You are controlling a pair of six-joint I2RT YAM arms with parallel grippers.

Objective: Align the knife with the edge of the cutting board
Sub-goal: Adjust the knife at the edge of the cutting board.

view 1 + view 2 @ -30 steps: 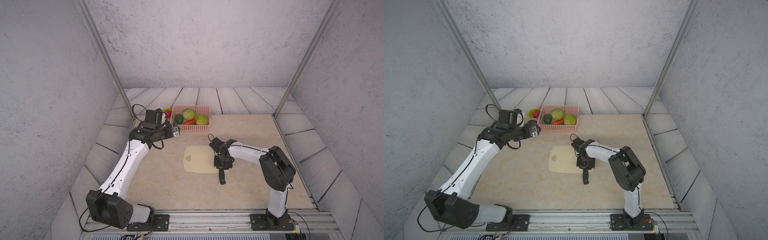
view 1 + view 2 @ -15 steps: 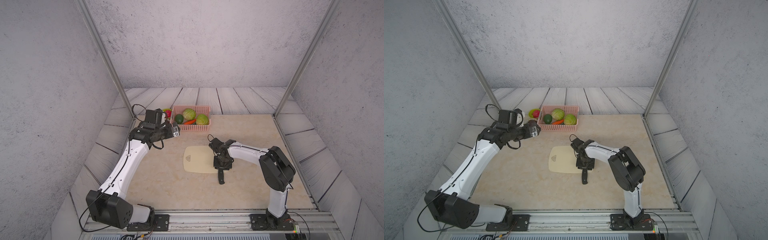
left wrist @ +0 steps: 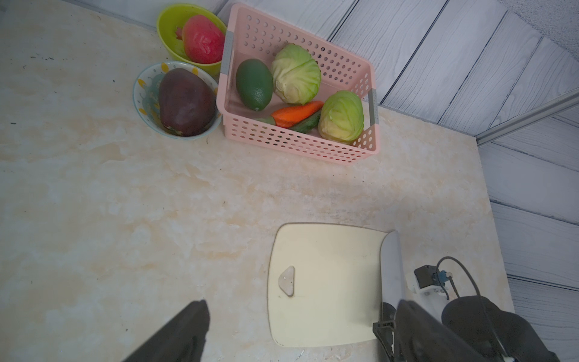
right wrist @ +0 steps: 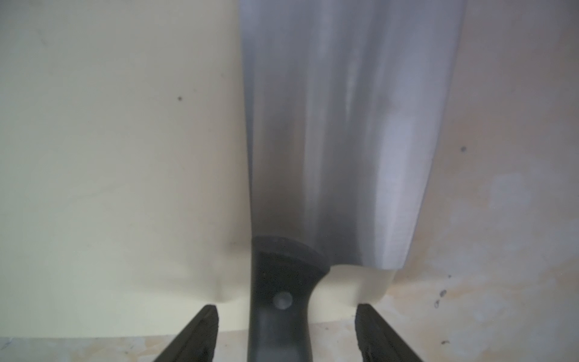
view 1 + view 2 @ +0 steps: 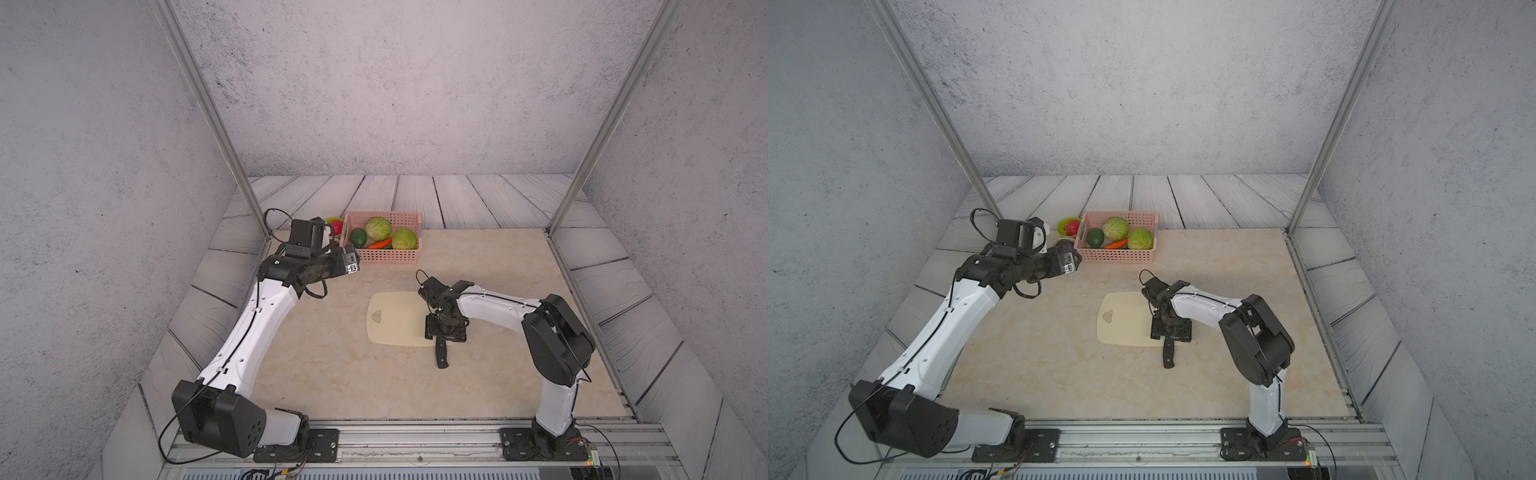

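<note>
The pale cream cutting board (image 5: 395,320) (image 5: 1125,320) lies flat in the middle of the table. The knife lies along the board's right short edge; its grey blade (image 4: 344,125) (image 3: 391,266) covers that edge and its black handle (image 5: 441,357) (image 5: 1169,357) sticks out past the front edge. My right gripper (image 4: 286,308) (image 5: 444,332) hovers low over the handle and is open. Its fingers (image 4: 200,332) stand on either side of the handle with gaps. My left gripper (image 3: 302,304) (image 5: 351,262) is open and empty, raised near the basket, far from the board.
A pink basket (image 3: 297,141) (image 5: 386,255) with cabbages, an avocado and a carrot stands at the back. Beside it are a green bowl (image 3: 170,28) with a red fruit and a patterned bowl (image 3: 144,91) with a dark purple one. Wooden planks surround the table.
My right gripper has opened and let go of the knife handle. The knife stays along the board's edge. The left arm has not moved.
</note>
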